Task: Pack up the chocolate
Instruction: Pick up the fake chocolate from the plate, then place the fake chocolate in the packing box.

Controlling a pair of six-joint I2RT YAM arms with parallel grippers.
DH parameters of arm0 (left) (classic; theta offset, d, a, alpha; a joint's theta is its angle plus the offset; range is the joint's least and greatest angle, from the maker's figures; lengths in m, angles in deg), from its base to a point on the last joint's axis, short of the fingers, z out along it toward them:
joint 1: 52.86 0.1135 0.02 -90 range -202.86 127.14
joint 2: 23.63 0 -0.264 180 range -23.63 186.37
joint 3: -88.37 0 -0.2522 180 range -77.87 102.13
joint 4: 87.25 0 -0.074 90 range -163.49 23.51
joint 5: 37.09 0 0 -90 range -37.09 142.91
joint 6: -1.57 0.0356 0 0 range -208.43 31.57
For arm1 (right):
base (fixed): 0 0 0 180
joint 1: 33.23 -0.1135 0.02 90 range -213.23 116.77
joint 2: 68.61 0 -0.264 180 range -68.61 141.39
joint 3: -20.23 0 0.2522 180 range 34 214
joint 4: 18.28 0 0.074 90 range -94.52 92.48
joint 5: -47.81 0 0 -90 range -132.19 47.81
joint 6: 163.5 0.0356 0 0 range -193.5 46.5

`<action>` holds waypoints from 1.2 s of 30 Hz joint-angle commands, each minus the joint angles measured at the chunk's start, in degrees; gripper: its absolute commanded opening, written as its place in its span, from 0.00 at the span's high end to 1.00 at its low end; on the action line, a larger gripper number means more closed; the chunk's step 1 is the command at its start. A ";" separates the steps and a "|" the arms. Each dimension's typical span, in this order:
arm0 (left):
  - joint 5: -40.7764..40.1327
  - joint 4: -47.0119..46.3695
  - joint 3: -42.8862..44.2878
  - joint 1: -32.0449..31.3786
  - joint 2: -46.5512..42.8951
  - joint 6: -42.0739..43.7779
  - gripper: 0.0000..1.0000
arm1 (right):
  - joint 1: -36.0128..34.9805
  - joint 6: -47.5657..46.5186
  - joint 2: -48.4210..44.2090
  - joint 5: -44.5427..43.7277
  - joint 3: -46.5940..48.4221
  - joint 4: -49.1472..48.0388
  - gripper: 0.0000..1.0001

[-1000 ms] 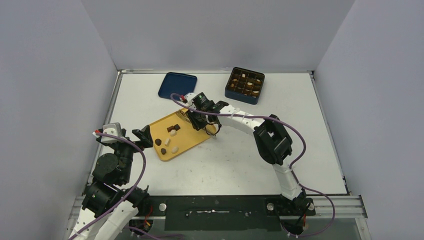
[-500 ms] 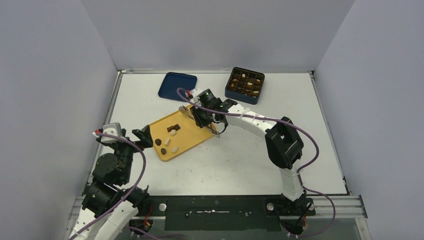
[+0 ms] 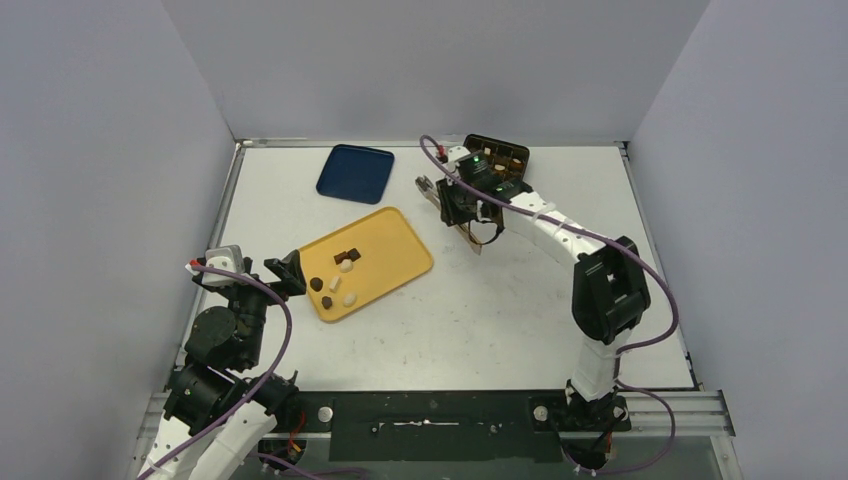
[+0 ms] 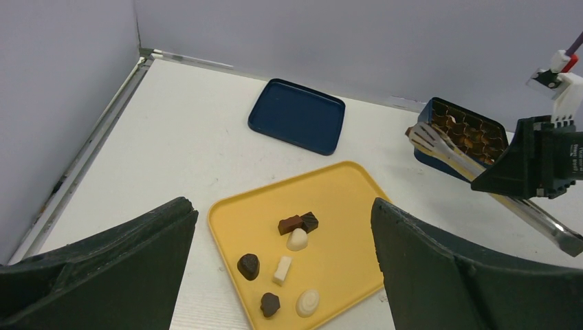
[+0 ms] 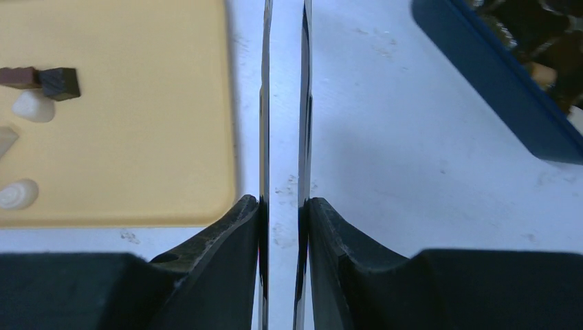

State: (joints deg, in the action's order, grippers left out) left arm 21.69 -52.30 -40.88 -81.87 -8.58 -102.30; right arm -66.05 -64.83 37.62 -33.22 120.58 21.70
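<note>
The right gripper [image 5: 283, 210] pinches a pair of metal tongs [image 4: 447, 148], their blades squeezed nearly together. The tips hang just beside the blue box [image 5: 495, 69]; whether they clamp anything, I cannot tell. Chocolates [image 4: 295, 240] lie on the yellow tray [image 3: 400, 245], with more in the box. The left gripper [image 3: 288, 272] gapes wide near the tray.

A: What is hidden in the top view?
B: The box [image 3: 508, 155] is partly covered by the right gripper [image 3: 464, 216].
A: And at the right wrist?
B: The tongs [image 5: 304, 96] are cut off by the upper edge; their tips are not shown.
</note>
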 commanded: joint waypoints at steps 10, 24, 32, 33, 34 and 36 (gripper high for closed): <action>0.23 -1.93 0.49 0.36 -0.11 0.68 0.03 | 11.48 1.81 -8.06 -3.58 -2.30 2.14 0.74; 0.36 -2.03 0.54 0.36 0.16 0.71 0.03 | 17.78 4.63 -7.45 -1.97 -5.15 1.17 0.72; 0.35 -1.95 0.48 0.36 0.16 0.68 0.03 | 18.68 5.12 -6.51 -1.06 -5.46 0.20 0.69; 0.37 -1.89 0.53 0.36 0.08 0.68 0.03 | 18.71 5.18 -6.51 -1.06 -5.49 0.08 0.69; 0.33 -1.96 0.61 0.36 0.07 0.68 0.03 | 18.88 5.21 -6.44 -1.06 -5.54 0.06 0.69; 0.25 -1.93 0.62 0.36 0.07 0.68 0.03 | 18.93 5.22 -6.35 -1.06 -5.55 0.17 0.68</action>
State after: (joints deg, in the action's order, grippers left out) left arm 21.71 -52.30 -40.88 -81.87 -8.56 -102.30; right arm -47.75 -60.53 32.88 -34.62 114.86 24.67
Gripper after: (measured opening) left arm 0.973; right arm 0.318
